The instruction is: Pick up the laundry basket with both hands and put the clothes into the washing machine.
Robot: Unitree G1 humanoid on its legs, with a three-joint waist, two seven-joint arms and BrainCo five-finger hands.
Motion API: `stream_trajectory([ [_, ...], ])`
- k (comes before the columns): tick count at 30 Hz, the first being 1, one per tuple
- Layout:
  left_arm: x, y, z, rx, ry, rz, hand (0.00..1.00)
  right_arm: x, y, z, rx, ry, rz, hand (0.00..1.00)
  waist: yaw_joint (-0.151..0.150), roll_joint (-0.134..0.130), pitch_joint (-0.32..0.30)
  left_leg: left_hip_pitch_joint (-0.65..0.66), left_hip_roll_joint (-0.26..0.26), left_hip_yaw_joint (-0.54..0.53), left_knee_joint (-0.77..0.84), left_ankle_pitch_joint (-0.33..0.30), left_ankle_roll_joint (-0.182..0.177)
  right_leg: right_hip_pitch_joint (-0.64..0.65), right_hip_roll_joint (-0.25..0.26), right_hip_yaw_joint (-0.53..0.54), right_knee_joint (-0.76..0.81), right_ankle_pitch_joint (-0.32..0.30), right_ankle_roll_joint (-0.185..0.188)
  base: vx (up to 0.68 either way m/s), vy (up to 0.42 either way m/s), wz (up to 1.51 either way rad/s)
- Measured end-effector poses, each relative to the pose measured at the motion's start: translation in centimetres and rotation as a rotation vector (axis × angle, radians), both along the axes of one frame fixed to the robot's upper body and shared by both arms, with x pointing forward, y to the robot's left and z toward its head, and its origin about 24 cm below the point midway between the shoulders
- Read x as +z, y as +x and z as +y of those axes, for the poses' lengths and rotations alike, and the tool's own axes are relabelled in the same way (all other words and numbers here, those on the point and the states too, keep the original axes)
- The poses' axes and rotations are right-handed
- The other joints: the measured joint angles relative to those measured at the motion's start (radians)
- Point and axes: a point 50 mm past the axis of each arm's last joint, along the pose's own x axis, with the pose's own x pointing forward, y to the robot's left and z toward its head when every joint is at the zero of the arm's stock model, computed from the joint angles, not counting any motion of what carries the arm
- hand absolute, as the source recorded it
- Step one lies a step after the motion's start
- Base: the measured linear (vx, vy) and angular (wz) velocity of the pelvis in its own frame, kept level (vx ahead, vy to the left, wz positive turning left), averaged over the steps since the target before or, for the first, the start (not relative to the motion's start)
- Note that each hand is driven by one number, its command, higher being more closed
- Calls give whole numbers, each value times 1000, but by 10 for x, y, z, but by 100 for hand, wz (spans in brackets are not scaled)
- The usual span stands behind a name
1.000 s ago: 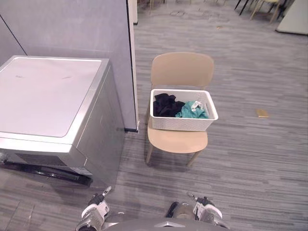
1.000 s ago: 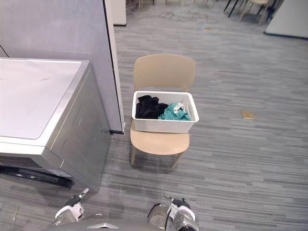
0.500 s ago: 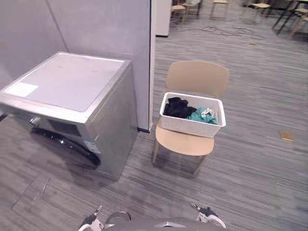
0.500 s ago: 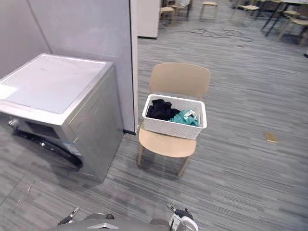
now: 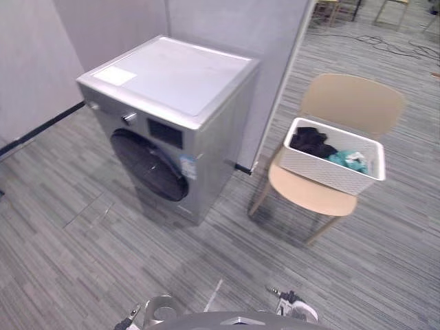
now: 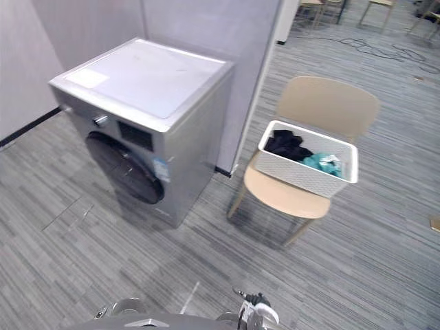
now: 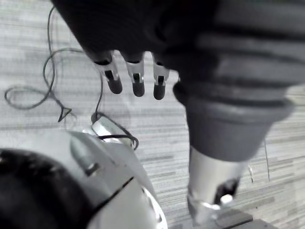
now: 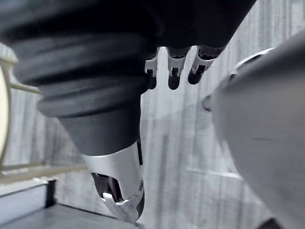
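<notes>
White perforated plastic laundry basket (image 5: 323, 175) of dark and teal clothes (image 5: 313, 142) is sitting on the tan chair (image 5: 354, 103) — left hand (image 7: 138, 78), right hand (image 8: 174, 71) are hanging relaxed, empty. Probably best squaring up, gripping opposite rims evenly.

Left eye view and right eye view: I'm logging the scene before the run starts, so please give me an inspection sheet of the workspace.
Surface: grey striped floor.
Job's things: white laundry basket sits on a tan chair and holds dark clothes and teal clothes. The washing machine stands beside the chair, and its round door looks shut.
Clutter: small tan thing on the floor.
Hands: left hand and right hand hang low with fingers straight, holding nothing.
Cables: dark cable on the floor beyond the chair.
Surroundings: grey partition wall behind the machine.
</notes>
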Motion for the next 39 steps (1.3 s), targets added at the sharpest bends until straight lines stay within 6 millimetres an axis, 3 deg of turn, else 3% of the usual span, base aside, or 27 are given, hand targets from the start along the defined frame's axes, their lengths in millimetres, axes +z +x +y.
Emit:
stream_trajectory([
  [2, 2, 4, 11, -36, 32, 4, 0, -5, -16, -2, -64, 18, 49, 0, -12, -33, -5, -32, -68, -42, -19, 19, 26, 41, 12, -58, -40, 1, -12, 50, 194, 71],
  [4, 3, 11, 9, -76, 35, -4, 0, -6, -22, -7, -92, 17, 71, 0, -14, -33, -3, -28, -119, -53, -65, 33, 49, 64, -8, -76, -98, 49, -10, -14, 174, 42],
  [6, 3, 18, 7, -132, 37, -6, 0, -6, -23, -11, -112, 16, 79, 0, -20, -18, -1, -4, -160, -67, -143, 63, 69, 83, -32, -80, -135, 133, 4, -55, 250, 36],
  [8, 3, 20, 4, -208, 43, 2, 0, -5, -20, -14, -111, 11, 77, 0, -28, 5, -4, 10, -168, -66, -174, 75, 71, 82, -39, -80, -130, 179, 7, -52, 132, 22],
  [12, 3, 26, 0, -363, 61, 16, 0, -1, 0, -12, -28, -3, 41, 0, -34, 26, -8, 9, -179, -49, -186, 71, 81, -8, -79, -61, 43, 205, -3, -33, 99, 15],
  [13, 3, 28, 0, -404, 70, 22, 0, 2, 7, -12, 7, -21, 17, 0, -40, 28, -8, 14, -191, -49, -210, 80, 100, -71, -101, -36, 149, 223, -33, -10, 112, 31],
  [15, 4, 31, 1, -473, 88, 26, 0, 8, 21, -13, 45, -56, -27, 0, -49, 20, 10, 47, -216, -51, -258, 91, 115, -159, -135, 11, 320, 283, -145, 33, 108, 38],
  [16, 4, 31, 1, -504, 95, 30, 0, 13, 32, -12, 69, -80, -65, 0, -56, 30, 29, 80, -221, -54, -270, 98, 125, -206, -139, 55, 418, 349, -237, 96, 117, 28],
  [17, 4, 32, 1, -535, 101, 36, 0, 18, 42, -6, 101, -91, -105, 0, -60, 30, 56, 101, -221, -56, -270, 100, 132, -251, -122, 120, 501, 387, -246, 86, 96, 19],
  [18, 4, 28, 3, -540, 105, 47, 0, 20, 47, -3, 109, -90, -128, 0, -61, 25, 61, 106, -218, -59, -270, 105, 144, -276, -100, 152, 547, 363, -225, 86, 71, 2],
  [20, 4, 24, 6, -561, 111, 76, 0, 27, 64, 15, 122, -58, -212, 0, -64, 8, 69, 114, -196, -71, -268, 111, 160, -358, 10, 184, 655, 213, -142, 109, 2, 0],
  [21, 4, 24, 6, -566, 113, 77, 0, 29, 66, 18, 125, -53, -228, 0, -65, 8, 69, 114, -190, -71, -269, 111, 161, -376, 32, 172, 658, 186, -136, 138, -36, 4],
  [23, 4, 25, 4, -570, 113, 76, 0, 35, 75, 25, 127, -39, -276, 0, -66, 11, 74, 138, -183, -60, -278, 105, 159, -406, 62, 122, 593, 125, -104, 143, -75, -13],
  [24, 3, 27, 1, -548, 102, 68, 0, 39, 80, 25, 122, -40, -304, 0, -62, 23, 83, 165, -174, -44, -283, 99, 157, -401, 79, 102, 461, 105, -89, 128, -84, -23],
  [25, 3, 28, 0, -541, 99, 64, 0, 40, 81, 24, 119, -42, -310, 0, -61, 25, 83, 168, -170, -39, -282, 98, 154, -397, 83, 99, 425, 105, -88, 175, -135, -25],
  [27, 3, 35, -4, -496, 87, 39, 0, 43, 86, 24, 117, -43, -328, 0, -54, 46, 94, 188, -131, -27, -267, 78, 110, -373, 108, 85, 157, 130, -78, 220, -181, -15],
  [28, 4, 37, -5, -486, 85, 33, 0, 43, 85, 24, 110, -41, -327, 0, -51, 39, 91, 191, -123, -28, -265, 72, 98, -367, 108, 86, 102, 148, -75, 308, -270, -10],
  [30, 4, 38, -2, -441, 83, 25, 0, 41, 83, 23, 105, -42, -320, 0, -35, 24, 84, 195, -97, -42, -250, 32, 37, -334, 107, 125, -48, 228, -74, 314, -346, 11],
  [31, 4, 36, 0, -424, 84, 29, 0, 40, 80, 23, 100, -41, -314, 0, -35, 16, 80, 191, -94, -57, -248, 16, 25, -314, 102, 141, -72, 242, -74, 290, -437, 48],
  [32, 4, 37, -1, -401, 75, 26, 0, 39, 77, 21, 90, -43, -307, 0, -38, 23, 73, 201, -69, -77, -248, -7, -9, -294, 106, 102, -73, 311, -56, 285, -461, 74],
  [33, 2, 38, -13, -375, 40, 16, 0, 41, 77, 9, 74, -75, -309, 0, -41, 67, 55, 198, -1, -57, -254, -2, -12, -296, 142, 38, -40, 251, -85, 315, -440, 74],
  [34, 1, 38, -17, -363, 28, 13, 0, 43, 78, 5, 72, -88, -318, 0, -42, 83, 48, 205, 29, -39, -257, 24, -16, -299, 156, 21, -14, 229, -98, 353, -376, 59],
  [35, 1, 35, -21, -347, 16, 16, 0, 47, 82, 3, 73, -100, -340, 0, -42, 107, 37, 234, 55, -7, -280, 77, -58, -300, 169, 1, 45, 186, -120, 360, -341, 36],
  [37, 1, 36, -20, -345, 16, 13, 0, 53, 89, 4, 86, -108, -375, 0, -44, 102, 32, 251, 76, 3, -256, 110, -61, -278, 177, -22, 94, 121, -133, 321, -355, 31],
  [39, 3, 41, -18, -337, 28, -9, 0, 56, 93, 5, 103, -117, -398, 0, -44, 92, 32, 179, 97, -4, -75, 109, -58, -236, 175, -40, 88, 86, -134, 198, -273, 32],
])
